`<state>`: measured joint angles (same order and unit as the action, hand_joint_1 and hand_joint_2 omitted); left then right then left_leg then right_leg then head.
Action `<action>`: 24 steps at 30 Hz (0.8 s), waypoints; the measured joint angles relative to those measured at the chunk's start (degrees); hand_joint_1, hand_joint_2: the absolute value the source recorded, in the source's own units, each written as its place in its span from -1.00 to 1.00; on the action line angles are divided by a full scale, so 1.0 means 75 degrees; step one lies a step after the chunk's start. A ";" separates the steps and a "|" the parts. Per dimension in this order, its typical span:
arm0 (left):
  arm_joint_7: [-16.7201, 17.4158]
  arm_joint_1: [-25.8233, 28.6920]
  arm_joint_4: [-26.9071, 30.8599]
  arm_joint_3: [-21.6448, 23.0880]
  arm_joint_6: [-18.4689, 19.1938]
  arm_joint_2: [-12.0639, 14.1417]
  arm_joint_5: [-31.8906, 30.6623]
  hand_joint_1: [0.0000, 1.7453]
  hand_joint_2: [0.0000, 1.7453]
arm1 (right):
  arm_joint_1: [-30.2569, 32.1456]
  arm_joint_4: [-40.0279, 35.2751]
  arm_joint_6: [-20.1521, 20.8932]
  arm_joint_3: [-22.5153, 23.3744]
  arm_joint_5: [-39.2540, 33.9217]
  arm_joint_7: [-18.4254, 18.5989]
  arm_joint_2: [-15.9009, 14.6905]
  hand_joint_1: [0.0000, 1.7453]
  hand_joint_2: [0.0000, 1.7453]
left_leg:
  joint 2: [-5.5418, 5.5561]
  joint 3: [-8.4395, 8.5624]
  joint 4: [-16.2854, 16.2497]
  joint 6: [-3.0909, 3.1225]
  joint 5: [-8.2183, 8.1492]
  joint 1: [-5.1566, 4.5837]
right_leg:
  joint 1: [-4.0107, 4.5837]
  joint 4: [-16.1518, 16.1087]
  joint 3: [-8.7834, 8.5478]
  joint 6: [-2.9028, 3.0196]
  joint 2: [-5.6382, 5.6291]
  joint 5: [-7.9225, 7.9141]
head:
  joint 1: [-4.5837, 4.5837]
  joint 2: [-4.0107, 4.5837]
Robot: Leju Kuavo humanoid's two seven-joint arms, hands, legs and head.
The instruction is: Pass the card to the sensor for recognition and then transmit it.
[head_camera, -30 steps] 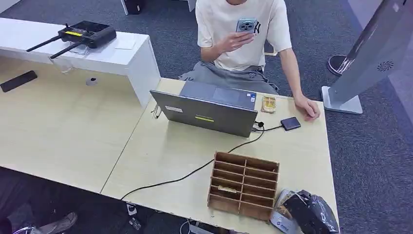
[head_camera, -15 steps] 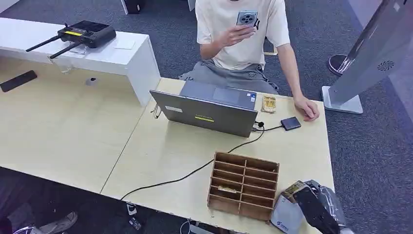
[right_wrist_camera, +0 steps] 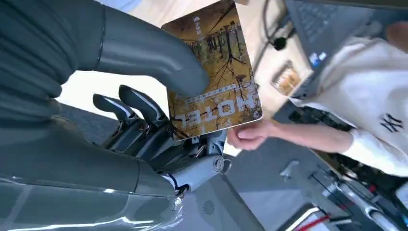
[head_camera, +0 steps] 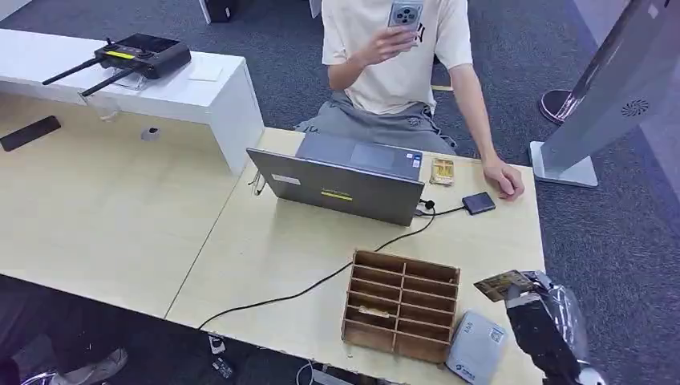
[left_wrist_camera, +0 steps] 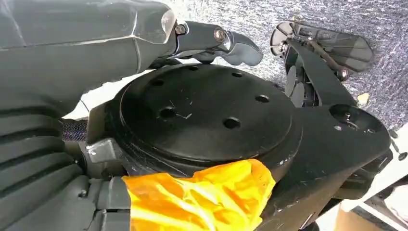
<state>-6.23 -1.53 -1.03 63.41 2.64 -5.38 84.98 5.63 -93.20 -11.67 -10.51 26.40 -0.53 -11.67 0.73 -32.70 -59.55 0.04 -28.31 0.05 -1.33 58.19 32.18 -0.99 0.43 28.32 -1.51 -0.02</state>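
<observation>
Firmly in right hand [right_wrist_camera: 144, 110]: card [right_wrist_camera: 216, 72].

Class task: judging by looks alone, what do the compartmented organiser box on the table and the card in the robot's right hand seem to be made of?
Brown compartmented organiser box: probably thin plywood or fibreboard; matt brown slats with darker cut edges.
Printed hotel card, held by the right hand: likely plastic, perhaps coated cardboard; thin, flat and rigid, smooth autumn-tree print.

laptop [head_camera: 345, 183] open | wooden organizer [head_camera: 402, 304] near edge | person [head_camera: 401, 64] holding phone [head_camera: 405, 14]
</observation>
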 joint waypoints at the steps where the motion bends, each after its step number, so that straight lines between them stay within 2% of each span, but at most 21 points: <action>1: -0.0009 0.0001 0.0000 0.0000 -0.0006 0.0000 0.0000 -1.00 1.00 | 0.0001 -0.0079 -0.0017 0.0032 -0.0012 -0.0070 0.0047 1.00 1.00 | 0.0000 -0.0001 0.0000 0.0000 0.0000 0.0000 | 0.0000 0.0000 0.0000 0.0000 0.0000 0.0000 | 0.0000 0.0000; 12: -0.0096 0.0016 -0.0003 0.0000 -0.0026 -0.0035 0.0000 -1.00 1.00 | -0.0028 -0.0678 -0.0192 0.0073 -0.0370 -0.0676 0.0361 1.00 1.00 | 0.0001 -0.0002 0.0000 0.0000 0.0000 0.0000 | 0.0000 0.0000 0.0000 0.0000 0.0000 0.0000 | 0.0003 0.0000; 24: -0.0122 0.0021 -0.0003 0.0000 -0.0017 -0.0038 -0.0009 -1.00 1.00 | -0.0314 -0.0798 -0.0268 0.0009 -0.0650 -0.0956 0.0603 1.00 1.00 | 0.0001 -0.0004 0.0000 -0.0001 0.0002 0.0000 | 0.0000 0.0002 0.0000 0.0000 0.0000 0.0000 | 0.0000 0.0000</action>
<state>-7.15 -1.37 -1.05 63.41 2.51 -5.66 84.91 3.28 -99.19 -13.68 -10.45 21.53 -7.69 -7.15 0.74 -32.73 -59.55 0.03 -28.30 0.05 -1.33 58.21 32.18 -0.99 0.43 28.32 -1.51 -0.02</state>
